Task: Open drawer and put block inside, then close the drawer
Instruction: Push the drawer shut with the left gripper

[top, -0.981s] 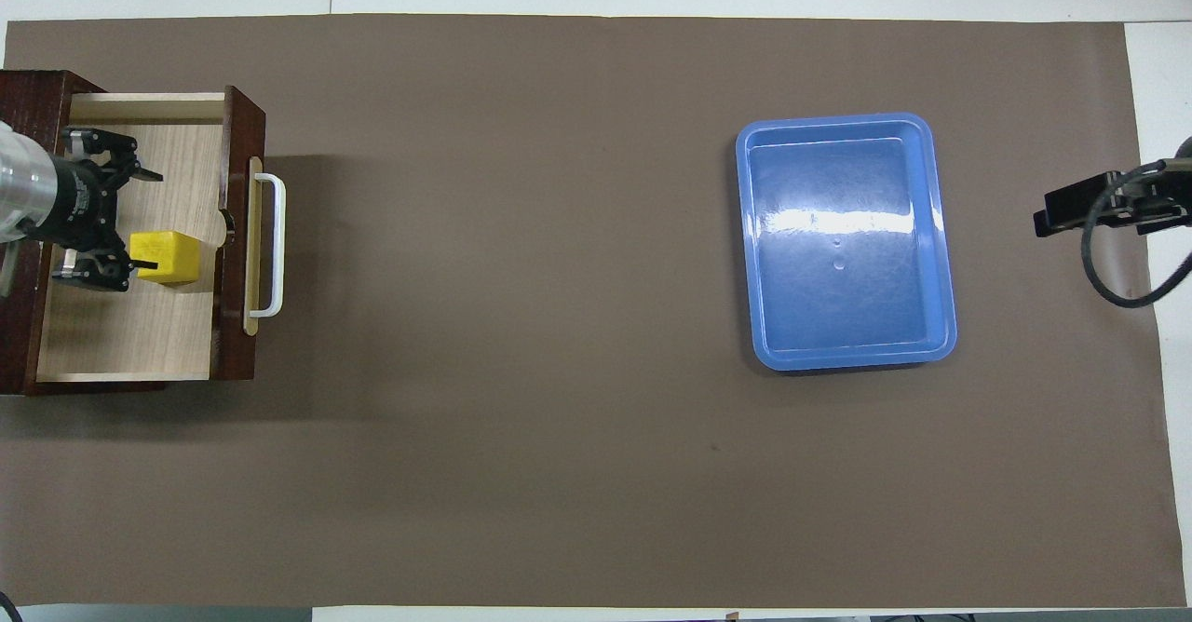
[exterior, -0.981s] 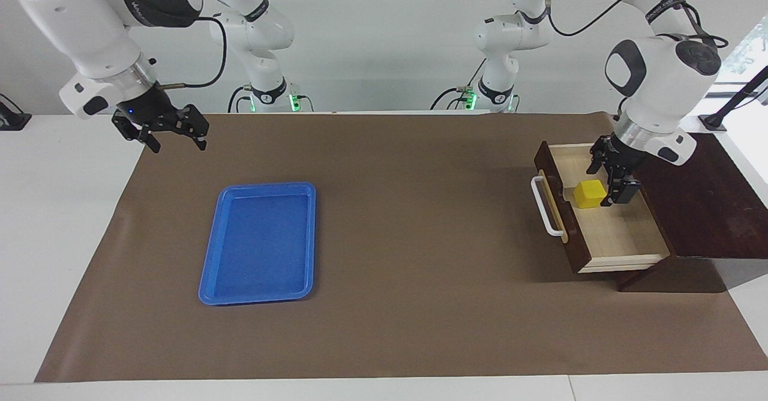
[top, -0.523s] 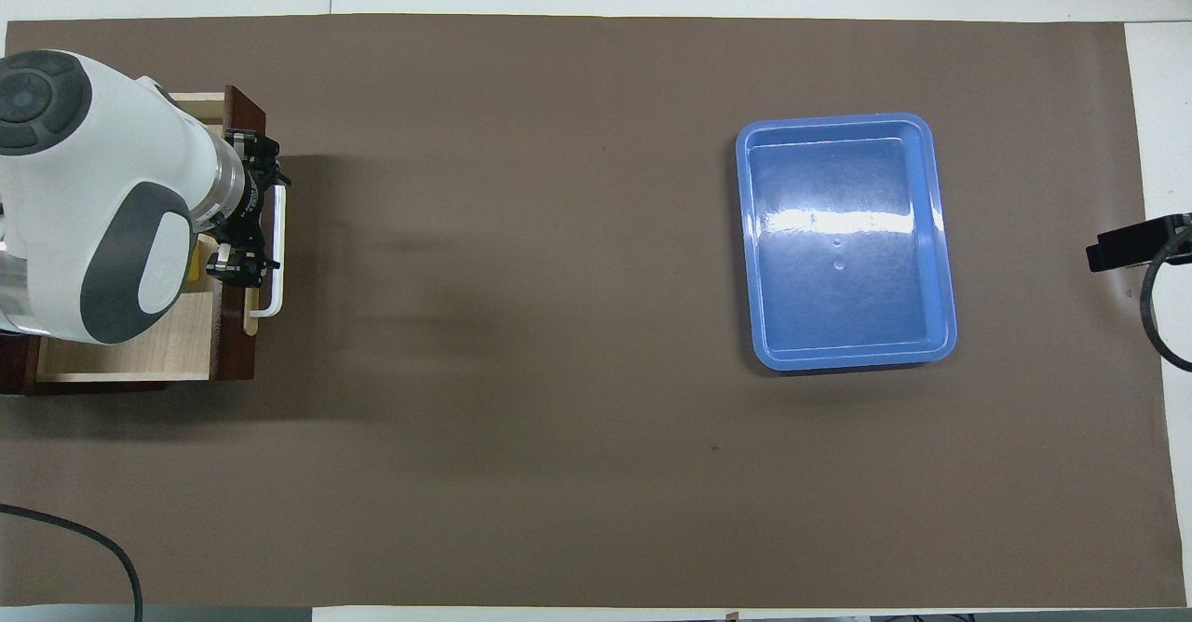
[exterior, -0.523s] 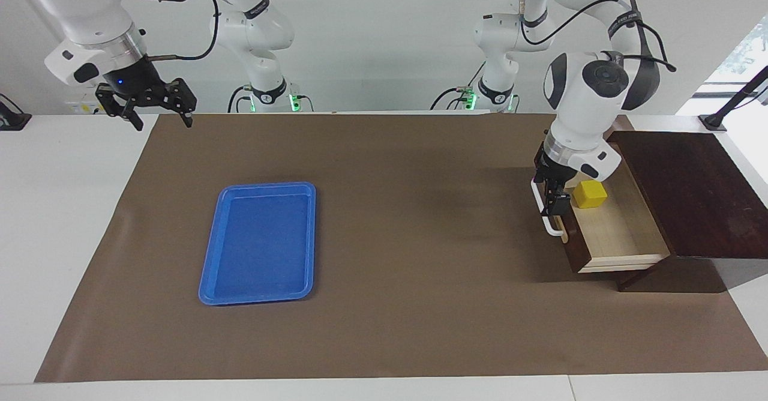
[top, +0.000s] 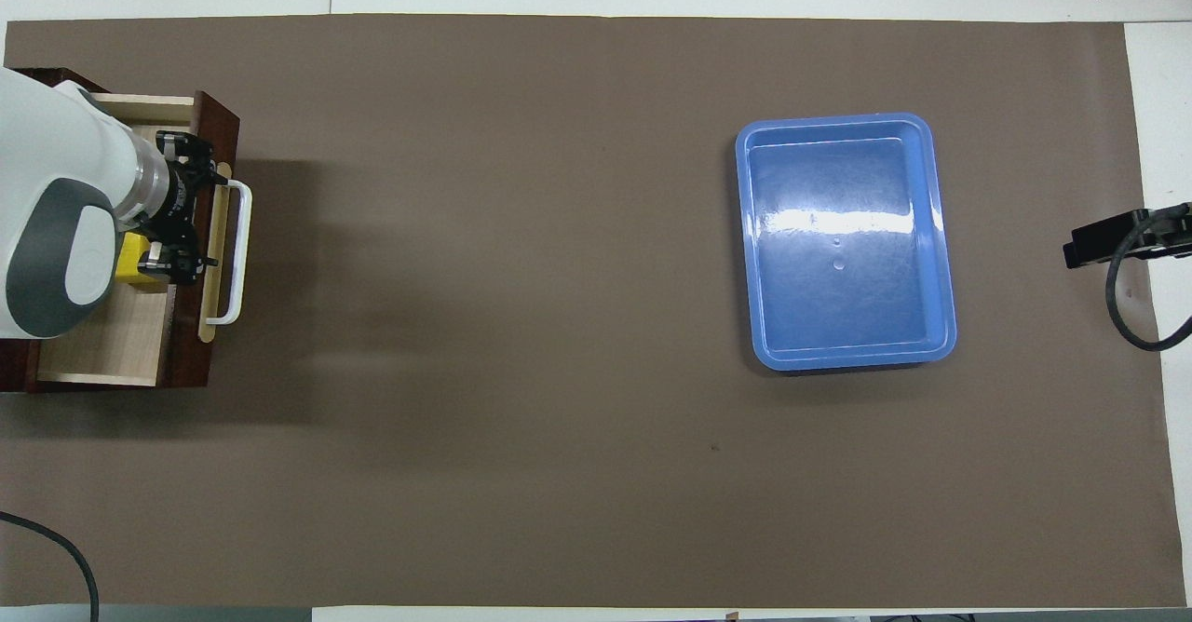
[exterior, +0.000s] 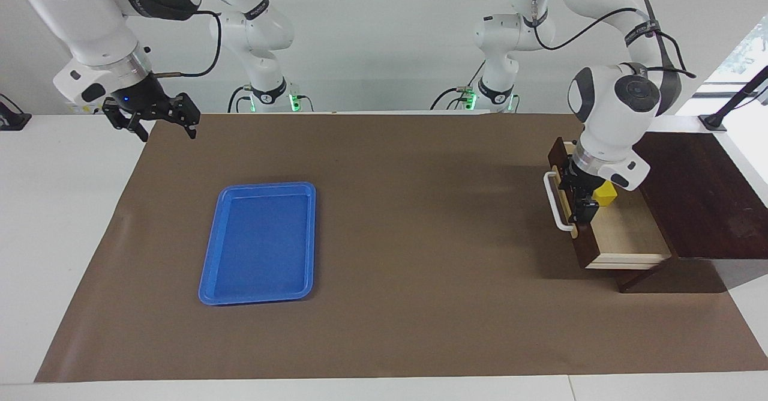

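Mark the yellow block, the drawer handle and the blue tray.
block [exterior: 606, 194]: facing view, its visible yellow corner inside the drawer.
drawer handle [top: 244, 251]: overhead view, middle of the white bar.
blue tray [exterior: 207, 272]: facing view, its long rim.

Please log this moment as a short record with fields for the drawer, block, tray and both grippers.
drawer: partly open, in the dark box at the left arm's end of the table
block: yellow, inside the drawer
handle: white bar on the drawer front
left gripper: at the drawer's front panel, beside the handle
right gripper: open, waiting over the mat's edge
blue tray: holds nothing
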Tool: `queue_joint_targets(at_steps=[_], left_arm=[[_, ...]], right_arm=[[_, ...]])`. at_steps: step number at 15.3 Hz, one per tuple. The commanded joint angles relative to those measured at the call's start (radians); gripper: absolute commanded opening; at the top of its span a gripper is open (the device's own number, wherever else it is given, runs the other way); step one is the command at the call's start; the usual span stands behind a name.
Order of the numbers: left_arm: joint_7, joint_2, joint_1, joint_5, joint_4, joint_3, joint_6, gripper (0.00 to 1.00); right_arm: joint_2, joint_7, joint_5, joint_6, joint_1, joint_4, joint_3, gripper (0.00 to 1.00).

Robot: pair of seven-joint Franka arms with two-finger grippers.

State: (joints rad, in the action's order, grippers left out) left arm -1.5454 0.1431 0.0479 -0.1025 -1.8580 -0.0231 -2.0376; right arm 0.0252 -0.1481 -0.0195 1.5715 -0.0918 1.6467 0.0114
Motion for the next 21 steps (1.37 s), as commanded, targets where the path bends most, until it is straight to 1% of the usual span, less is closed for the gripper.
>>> queue_joint_targets(at_steps=[1, 9, 12, 13, 15, 16, 17, 19, 21], left_arm=[[0.095, -0.007, -0.071, -0.026, 0.013, 0.000, -0.007, 1.00], [0.370, -0.010, -0.224, -0.026, -0.001, 0.000, -0.029, 1.00], [0.380, -0.011, -0.208, -0.026, 0.014, -0.004, 0.000, 1.00], [0.381, -0.025, -0.176, -0.025, 0.029, -0.008, 0.034, 1.00], [0.399, -0.052, -0.108, -0.022, 0.110, -0.009, 0.155, 1.00], [0.466, -0.074, -0.093, -0.016, 0.135, -0.017, 0.221, 1.00], [0.572, -0.097, -0.089, -0.006, 0.155, -0.024, 0.285, 1.00], [0.779, -0.112, -0.085, 0.053, 0.215, -0.024, 0.409, 1.00], [0.972, -0.114, -0.085, 0.084, 0.244, -0.024, 0.494, 1.00]], right_arm=[[0.010, 0.013, -0.013, 0.009, -0.023, 0.012, 0.022, 1.00], [0.016, 0.015, -0.013, 0.004, -0.020, 0.012, 0.022, 1.00], [0.016, 0.013, -0.013, 0.004, -0.020, 0.012, 0.022, 1.00], [0.016, 0.016, -0.013, 0.002, -0.022, 0.012, 0.022, 1.00], [0.018, 0.018, -0.011, 0.004, -0.020, 0.013, 0.022, 1.00], [0.018, 0.018, -0.013, 0.002, -0.016, 0.013, 0.022, 1.00], [0.019, 0.018, -0.011, 0.002, -0.014, 0.015, 0.022, 1.00], [0.019, 0.018, -0.011, 0.002, -0.013, 0.015, 0.022, 1.00], [0.019, 0.018, -0.013, -0.002, -0.014, 0.015, 0.022, 1.00]])
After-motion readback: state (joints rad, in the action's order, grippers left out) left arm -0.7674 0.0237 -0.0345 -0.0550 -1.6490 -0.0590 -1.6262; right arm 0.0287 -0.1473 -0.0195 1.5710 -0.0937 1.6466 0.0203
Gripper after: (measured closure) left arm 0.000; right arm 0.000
